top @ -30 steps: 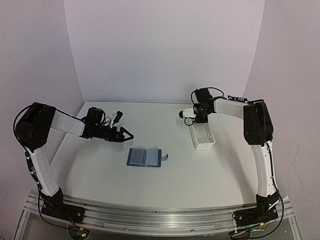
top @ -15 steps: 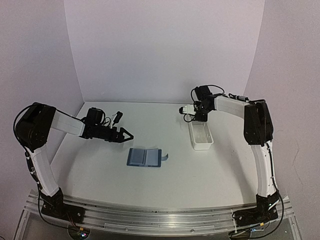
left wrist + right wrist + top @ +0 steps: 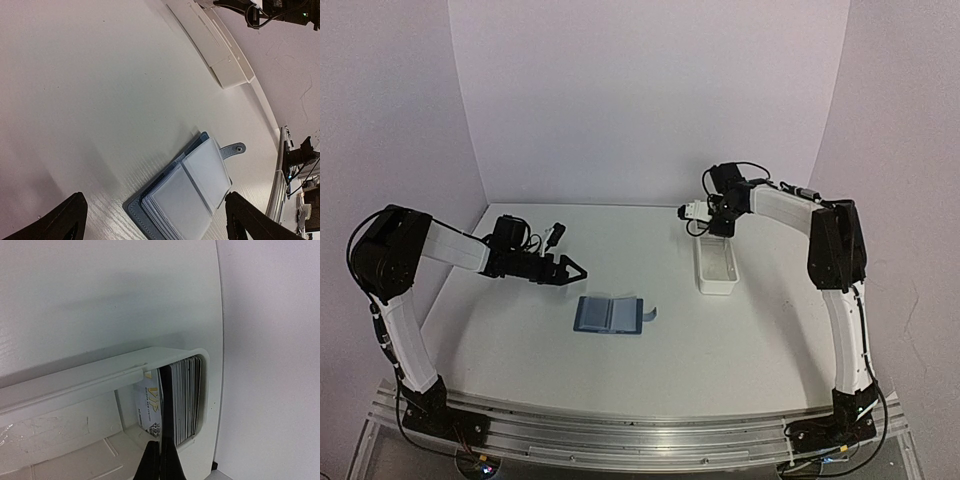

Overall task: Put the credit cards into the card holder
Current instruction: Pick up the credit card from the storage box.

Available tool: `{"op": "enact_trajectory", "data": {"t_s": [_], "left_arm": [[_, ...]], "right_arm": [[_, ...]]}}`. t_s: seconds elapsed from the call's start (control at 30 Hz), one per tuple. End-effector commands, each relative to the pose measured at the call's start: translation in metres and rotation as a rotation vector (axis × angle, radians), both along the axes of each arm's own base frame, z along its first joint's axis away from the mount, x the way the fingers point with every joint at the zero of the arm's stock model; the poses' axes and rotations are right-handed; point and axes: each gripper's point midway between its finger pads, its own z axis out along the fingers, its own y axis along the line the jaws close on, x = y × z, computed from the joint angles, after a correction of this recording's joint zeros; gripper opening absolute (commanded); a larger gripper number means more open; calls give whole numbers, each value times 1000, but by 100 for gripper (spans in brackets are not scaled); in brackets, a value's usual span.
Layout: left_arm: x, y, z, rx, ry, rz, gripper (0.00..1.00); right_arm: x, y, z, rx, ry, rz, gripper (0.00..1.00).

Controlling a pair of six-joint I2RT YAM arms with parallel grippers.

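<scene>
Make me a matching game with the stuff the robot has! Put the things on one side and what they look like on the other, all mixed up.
Things:
1. card holder
2. white tray
3. credit cards
4. left gripper

Descriptions:
A. standing on edge, packed together at one end of the white tray
B. jaws wide open, holding nothing
C. lying open, pale pages facing up
D. long and narrow, with walls all round

Pairs: 1-C, 2-D, 3-A, 4-B
</scene>
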Motion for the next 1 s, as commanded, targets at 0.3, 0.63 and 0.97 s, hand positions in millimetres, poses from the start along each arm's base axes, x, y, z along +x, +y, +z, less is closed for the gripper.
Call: {"op": "enact_trajectory", "data": {"t_s": [0.3,0.63,0.97], "left_arm": [[0,0,20,-31,-39,-8,96],[-1,-1,19,-34,-29,-7,96],[-1,0,18,-28,-25,-8,96]], "right_arm": [[-2,11,-12,21,48,38,0],[2,9,-6,-23,25,63,0],[15,17,-24,-31,17,74,0]]}}
